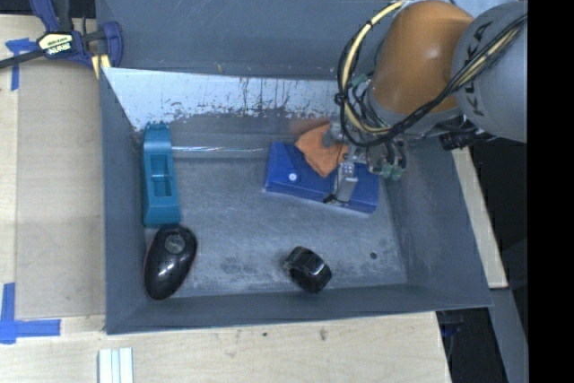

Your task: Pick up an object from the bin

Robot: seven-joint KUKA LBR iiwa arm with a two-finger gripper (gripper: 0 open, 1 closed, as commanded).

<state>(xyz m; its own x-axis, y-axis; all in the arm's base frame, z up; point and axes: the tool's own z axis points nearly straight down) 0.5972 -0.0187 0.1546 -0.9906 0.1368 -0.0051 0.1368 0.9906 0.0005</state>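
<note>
Blue, flat and stiff-looking, the box point(300, 175) lies right of the middle of the bin point(121, 220), with an orange scrap point(316, 148) touching its far edge. Your gripper point(345, 186) is low over the box's right end; you cannot tell whether the claw is wide or narrow. Expect a light, rigid, rather slick thing, so take it across a narrow edge. There is a white dot on its top, but no writing you can read.
</note>
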